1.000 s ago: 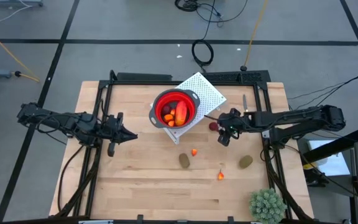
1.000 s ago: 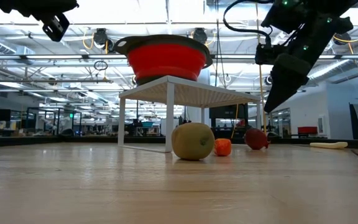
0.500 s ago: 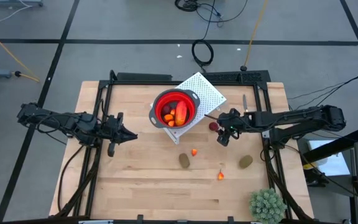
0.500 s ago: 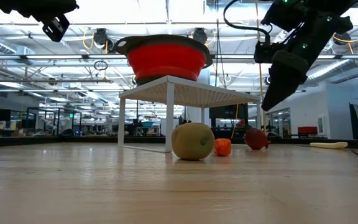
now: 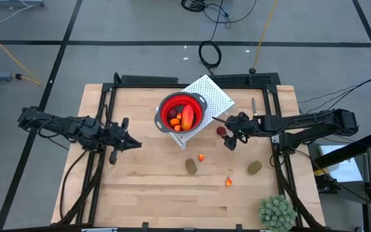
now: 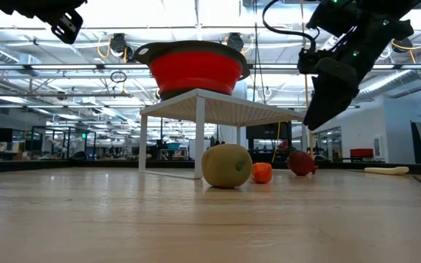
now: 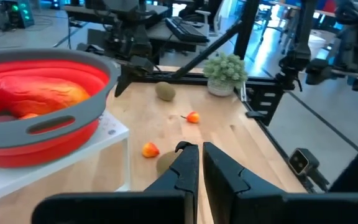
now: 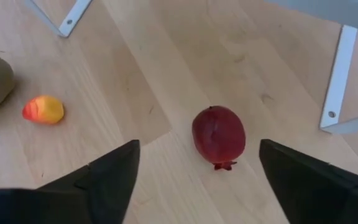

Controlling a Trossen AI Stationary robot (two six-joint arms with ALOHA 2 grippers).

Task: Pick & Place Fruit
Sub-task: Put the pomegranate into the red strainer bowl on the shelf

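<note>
We hold our right claw [image 8: 194, 171] spread wide above the dark red fruit [image 8: 219, 135] on the counter [image 5: 147, 187], lining up a grasp, left claw [image 5: 129, 142] pinched narrow.

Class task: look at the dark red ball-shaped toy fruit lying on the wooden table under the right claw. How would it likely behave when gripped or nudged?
The dark red ball-shaped toy fruit is rounded, so a nudge would probably set it rolling on the smooth wooden table. Its small stub may stop it soon. It looks hard and glossy, so it might slip between the open right claw unless gripped across its middle.
</note>
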